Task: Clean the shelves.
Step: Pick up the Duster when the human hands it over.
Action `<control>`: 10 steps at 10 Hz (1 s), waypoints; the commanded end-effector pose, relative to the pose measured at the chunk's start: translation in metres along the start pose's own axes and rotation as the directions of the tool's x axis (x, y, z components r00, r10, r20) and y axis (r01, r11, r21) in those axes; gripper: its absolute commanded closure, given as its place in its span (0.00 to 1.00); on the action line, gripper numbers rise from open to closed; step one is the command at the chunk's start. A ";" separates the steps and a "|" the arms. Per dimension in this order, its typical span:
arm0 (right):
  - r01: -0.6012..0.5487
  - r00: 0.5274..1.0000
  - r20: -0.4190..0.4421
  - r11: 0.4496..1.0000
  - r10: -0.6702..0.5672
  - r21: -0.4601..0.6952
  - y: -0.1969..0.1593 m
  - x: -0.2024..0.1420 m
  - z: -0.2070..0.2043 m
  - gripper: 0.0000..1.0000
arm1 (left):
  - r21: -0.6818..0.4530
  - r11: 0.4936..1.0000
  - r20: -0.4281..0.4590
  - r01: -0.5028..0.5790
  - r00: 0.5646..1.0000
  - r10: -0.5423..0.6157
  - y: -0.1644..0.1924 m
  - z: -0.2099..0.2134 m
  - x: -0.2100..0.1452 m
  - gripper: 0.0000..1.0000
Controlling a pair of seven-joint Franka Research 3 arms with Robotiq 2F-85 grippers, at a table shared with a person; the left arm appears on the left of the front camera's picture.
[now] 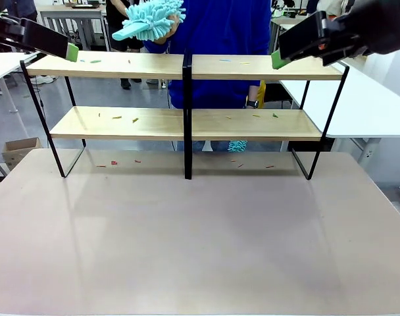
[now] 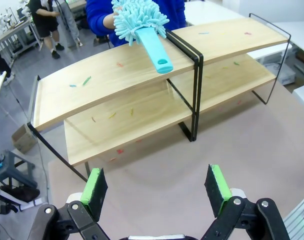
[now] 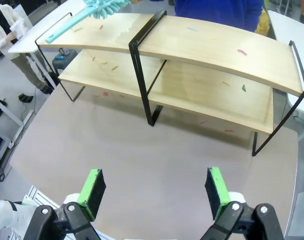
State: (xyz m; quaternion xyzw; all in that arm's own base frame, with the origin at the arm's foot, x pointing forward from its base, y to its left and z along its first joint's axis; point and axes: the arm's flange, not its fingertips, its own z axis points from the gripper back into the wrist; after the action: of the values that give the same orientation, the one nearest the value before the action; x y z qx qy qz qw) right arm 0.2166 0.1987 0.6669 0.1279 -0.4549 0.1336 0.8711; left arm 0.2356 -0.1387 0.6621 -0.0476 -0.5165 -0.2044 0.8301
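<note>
Left fingers (image 2: 97, 187), green-padded, spread wide before flat light-wood shelves (image 1: 121, 64).

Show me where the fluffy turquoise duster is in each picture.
Front view: duster at the top, left of centre, above the upper board.
Left wrist view: duster top centre, handle pointing down-right.
Right wrist view: duster at the top edge, left of centre.
Shared landmark: the shelves' central black post.

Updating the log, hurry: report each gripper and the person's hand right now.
Left gripper: open, empty.
Right gripper: open, empty.
Person's hand: holding a teal duster.
</note>
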 end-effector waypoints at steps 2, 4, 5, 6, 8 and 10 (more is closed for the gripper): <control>-0.011 1.000 0.007 1.000 0.011 -0.008 -0.008 0.009 -0.010 0.00 | 0.000 1.000 0.009 0.001 1.000 -0.001 0.000 -0.001 0.000 0.00; -0.010 1.000 0.003 1.000 0.010 -0.002 -0.016 0.014 -0.015 0.00 | 0.000 1.000 0.009 0.001 1.000 -0.001 0.000 -0.001 0.000 0.00; -0.012 1.000 -0.007 1.000 0.012 0.006 -0.021 0.017 -0.019 0.00 | 0.000 1.000 0.009 0.001 1.000 -0.001 0.000 -0.001 0.000 0.00; -0.018 1.000 -0.015 1.000 0.018 0.001 -0.024 0.019 -0.022 0.00 | 0.000 1.000 0.009 0.001 1.000 -0.001 0.000 -0.001 0.000 0.00; -0.009 1.000 -0.018 1.000 0.009 0.005 -0.029 0.020 -0.026 0.00 | 0.000 1.000 0.009 0.001 1.000 -0.001 0.000 -0.001 0.000 0.00; 0.011 0.999 -0.030 1.000 -0.011 0.003 -0.026 0.013 -0.025 0.00 | 0.000 1.000 0.009 0.001 1.000 -0.001 0.000 -0.001 0.000 0.00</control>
State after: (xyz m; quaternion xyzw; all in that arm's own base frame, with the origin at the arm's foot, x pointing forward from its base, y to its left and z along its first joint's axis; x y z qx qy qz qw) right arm 0.2533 0.1839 0.6608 0.1302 -0.4405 0.1307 0.8786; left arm 0.2356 -0.1387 0.6621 -0.0476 -0.5165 -0.2044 0.8301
